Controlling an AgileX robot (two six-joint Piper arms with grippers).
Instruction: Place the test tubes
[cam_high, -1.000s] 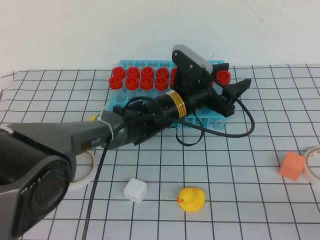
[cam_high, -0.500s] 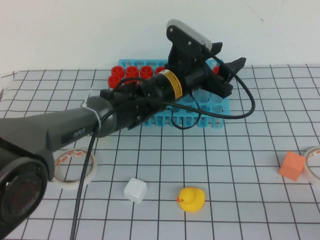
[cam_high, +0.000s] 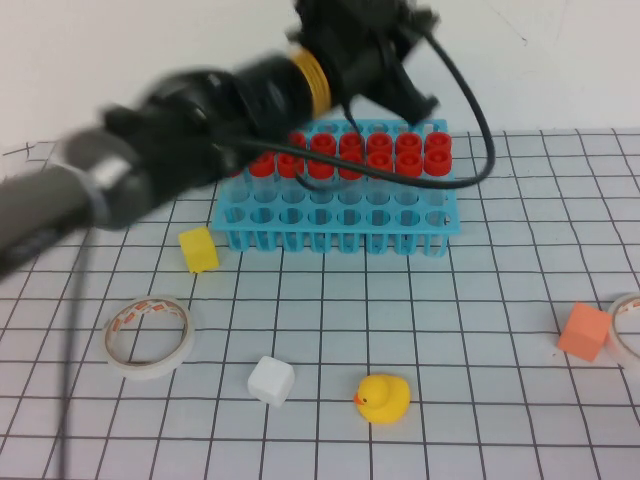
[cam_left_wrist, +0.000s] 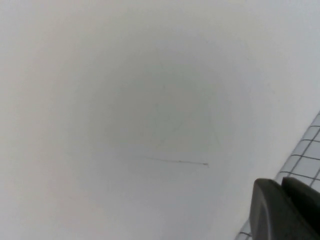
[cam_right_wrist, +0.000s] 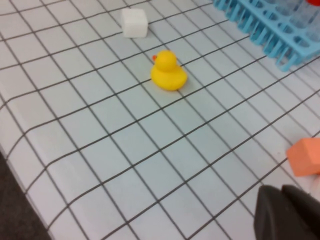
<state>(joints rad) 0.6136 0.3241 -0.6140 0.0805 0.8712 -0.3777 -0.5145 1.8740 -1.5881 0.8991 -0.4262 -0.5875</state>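
Test tubes (cam_high: 352, 155) with red caps are seen standing in the far rows of the blue rack (cam_high: 340, 215). The left gripper (cam_left_wrist: 283, 200), fingers pressed together, is held high above the rack. The right gripper (cam_right_wrist: 281, 200), likewise pressed together, is positioned near the orange block (cam_right_wrist: 305, 157).

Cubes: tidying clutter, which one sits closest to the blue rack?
The yellow cube, right beside the rack; the white cube and orange cube lie farther off.

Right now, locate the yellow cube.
High view: the yellow cube lies on the robot's left, just left of the blue rack. Left pincer hovers near the rack, right pincer near the orange block.
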